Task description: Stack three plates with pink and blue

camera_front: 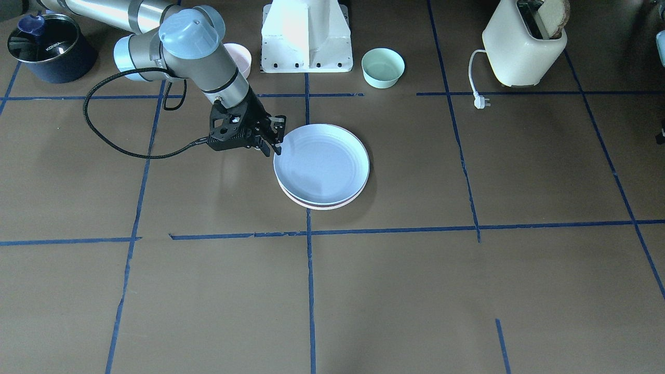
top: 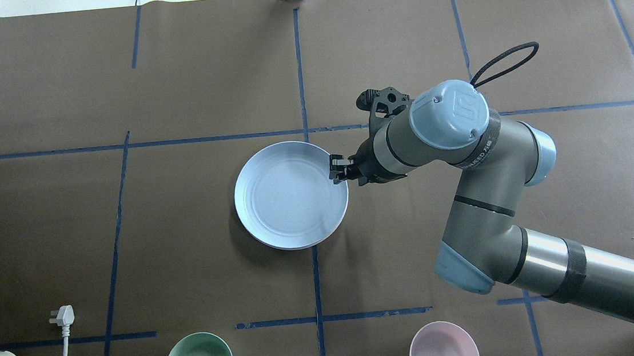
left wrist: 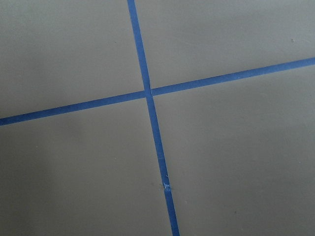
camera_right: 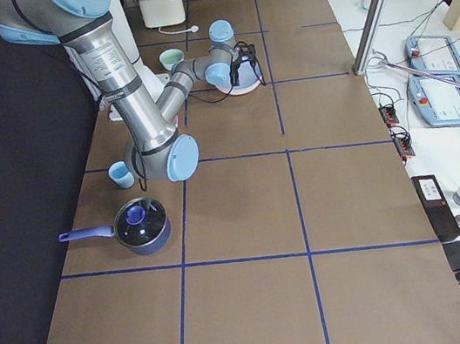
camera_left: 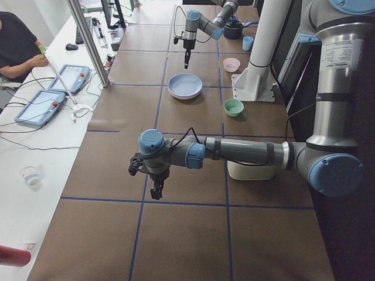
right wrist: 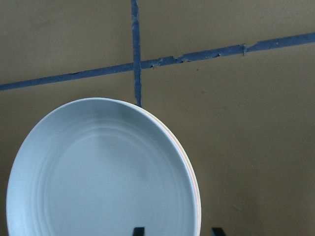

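The pale blue plate (camera_front: 322,163) lies on top of a stack at the table's middle, with the pale pink plate's rim (camera_front: 332,206) showing under it. A cream-white plate cannot be made out; it is hidden if it is under them. My right gripper (camera_front: 275,148) is open at the stack's rim on its own side. In the right wrist view its fingertips (right wrist: 139,231) straddle the blue plate's edge (right wrist: 98,172). My left gripper (camera_left: 155,190) hangs over bare table far from the plates, and I cannot tell whether it is open or shut.
A mint-green bowl (camera_front: 383,67) and a small pink bowl (camera_front: 240,56) stand beside the robot's base (camera_front: 306,36). A toaster (camera_front: 524,44) with its plug (camera_front: 480,101) is on my left, and a dark pot (camera_front: 49,49) and a light blue cup (camera_right: 122,174) on my right.
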